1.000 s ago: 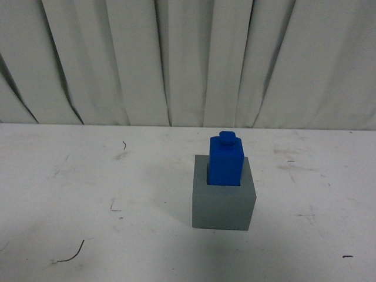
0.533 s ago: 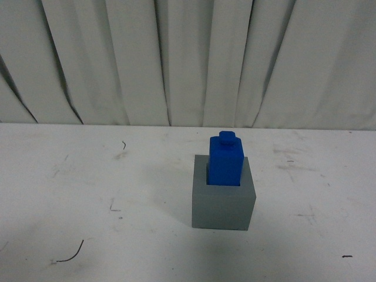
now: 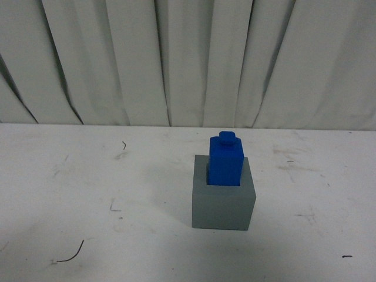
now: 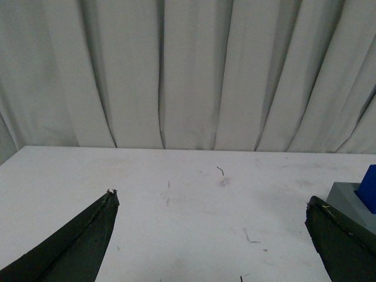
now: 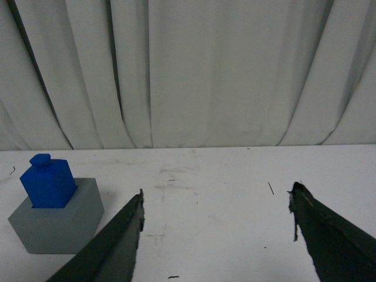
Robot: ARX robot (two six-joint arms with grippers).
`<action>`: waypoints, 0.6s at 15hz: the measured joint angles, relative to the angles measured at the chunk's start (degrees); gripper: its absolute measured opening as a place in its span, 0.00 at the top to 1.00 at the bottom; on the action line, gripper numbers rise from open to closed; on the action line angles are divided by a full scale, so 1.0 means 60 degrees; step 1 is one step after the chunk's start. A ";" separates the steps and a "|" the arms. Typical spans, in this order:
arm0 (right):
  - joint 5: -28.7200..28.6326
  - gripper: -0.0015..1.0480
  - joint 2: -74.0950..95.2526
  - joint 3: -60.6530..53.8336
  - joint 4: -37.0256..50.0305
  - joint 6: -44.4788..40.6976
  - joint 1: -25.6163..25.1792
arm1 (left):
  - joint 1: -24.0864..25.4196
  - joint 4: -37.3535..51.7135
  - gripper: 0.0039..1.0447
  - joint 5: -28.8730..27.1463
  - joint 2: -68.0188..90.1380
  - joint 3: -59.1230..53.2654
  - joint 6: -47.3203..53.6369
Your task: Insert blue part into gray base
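Blue part (image 3: 226,160) stands upright in the recess of the gray base (image 3: 224,202), stud on top, lower end sunk into the cube, a bit right of center in the front view. Base sits on the white table (image 3: 117,194), which has scuffs and a short dark wire bit (image 3: 70,256) at lower left of the frame. Pleated white curtain (image 3: 188,59) fills the upper half. No arms in the front view.

Left wrist view: left gripper (image 4: 208,208) fingers spread wide apart, nothing between them, base and blue part at the right edge of the frame.

Right wrist view: right gripper (image 5: 216,200) also spread wide, holding nothing, base with blue part at lower left of the frame, well apart from the fingers
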 joint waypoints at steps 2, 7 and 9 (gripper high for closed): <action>0.0000 0.07 0.0000 0.0000 0.0000 0.0000 0.0000 | 0.0000 0.0000 0.06 0.0000 0.0000 0.0000 0.0000; 0.0000 0.06 0.0000 0.0000 0.0000 0.0004 0.0000 | 0.0000 0.0000 0.06 0.0000 0.0000 0.0000 0.0000; 0.0000 0.06 0.0000 0.0000 0.0000 0.0004 0.0000 | 0.0000 0.0000 0.06 0.0004 0.0000 0.0000 0.0004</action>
